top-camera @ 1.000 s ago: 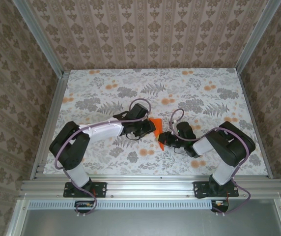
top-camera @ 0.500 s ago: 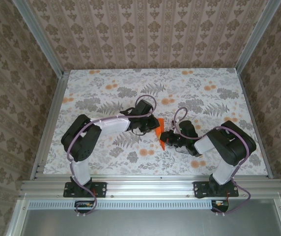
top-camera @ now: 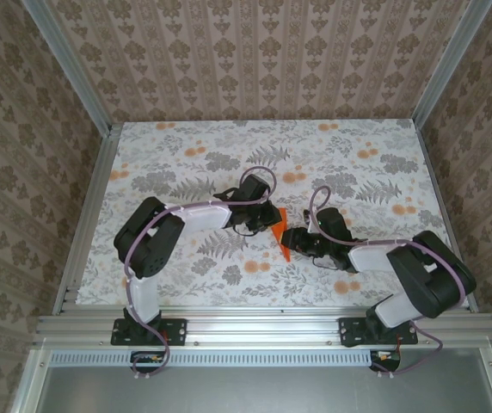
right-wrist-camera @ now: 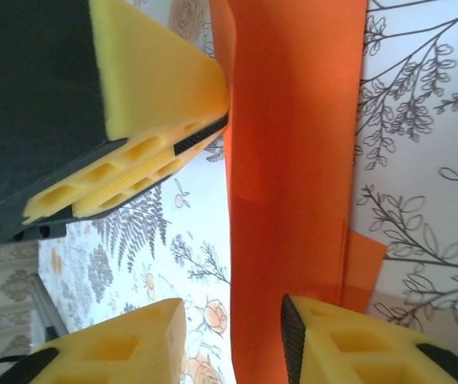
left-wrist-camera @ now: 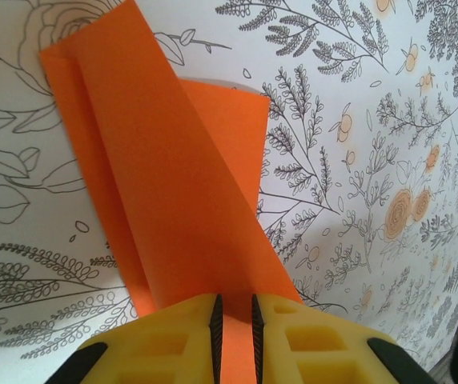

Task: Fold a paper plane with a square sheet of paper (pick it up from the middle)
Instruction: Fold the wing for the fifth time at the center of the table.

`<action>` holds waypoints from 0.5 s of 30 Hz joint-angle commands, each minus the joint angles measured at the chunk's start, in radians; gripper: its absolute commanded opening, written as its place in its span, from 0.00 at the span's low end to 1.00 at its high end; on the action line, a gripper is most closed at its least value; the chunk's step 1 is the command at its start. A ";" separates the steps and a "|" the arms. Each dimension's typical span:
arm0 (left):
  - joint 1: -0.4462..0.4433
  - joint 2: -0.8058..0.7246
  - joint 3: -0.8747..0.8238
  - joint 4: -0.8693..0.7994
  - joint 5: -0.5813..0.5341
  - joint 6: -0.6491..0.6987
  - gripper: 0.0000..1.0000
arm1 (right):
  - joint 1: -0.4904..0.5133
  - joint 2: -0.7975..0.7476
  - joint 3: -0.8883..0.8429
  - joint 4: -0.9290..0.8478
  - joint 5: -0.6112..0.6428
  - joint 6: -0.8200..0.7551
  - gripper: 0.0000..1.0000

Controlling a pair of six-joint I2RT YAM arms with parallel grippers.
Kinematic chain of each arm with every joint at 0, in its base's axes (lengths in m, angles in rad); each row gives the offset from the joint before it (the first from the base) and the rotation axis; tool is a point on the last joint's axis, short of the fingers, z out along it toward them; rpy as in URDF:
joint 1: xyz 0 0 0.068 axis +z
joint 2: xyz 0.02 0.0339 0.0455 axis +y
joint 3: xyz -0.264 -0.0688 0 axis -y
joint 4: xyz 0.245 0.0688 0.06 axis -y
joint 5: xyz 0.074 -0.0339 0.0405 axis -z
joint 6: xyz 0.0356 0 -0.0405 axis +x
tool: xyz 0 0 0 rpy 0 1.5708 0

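Observation:
The bright orange sheet of paper (top-camera: 280, 238) is folded into a long narrow shape with overlapping flaps and lies mid-table between both grippers. In the left wrist view the paper (left-wrist-camera: 173, 176) runs away from my left gripper (left-wrist-camera: 234, 308), whose jaws stand nearly together with the paper beneath them. In the top view that left gripper (top-camera: 268, 225) sits at the paper's far left side. My right gripper (right-wrist-camera: 233, 308) is open, and the paper (right-wrist-camera: 293, 160) passes between its spread fingertips (right-wrist-camera: 309, 328). The left gripper's yellow fingers (right-wrist-camera: 157, 120) meet the paper's edge.
The table (top-camera: 186, 146) has a floral print cloth with grey leaves and pale orange blotches. Patterned walls and aluminium frame rails (top-camera: 83, 215) close in the left, right and back sides. Both arms' elbows are raised high, out to the sides.
My left gripper has partly closed over the paper and its arm has swung in toward the middle. My right gripper has gone from shut to open, and its elbow has shifted right.

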 commanded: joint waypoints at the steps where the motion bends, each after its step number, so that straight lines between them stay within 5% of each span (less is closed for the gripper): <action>1: 0.008 0.017 0.029 0.005 0.019 0.022 0.20 | 0.008 -0.042 0.043 -0.216 0.067 -0.112 0.42; 15: 0.009 0.031 0.041 -0.002 0.031 0.021 0.19 | 0.017 0.004 0.143 -0.365 0.069 -0.184 0.46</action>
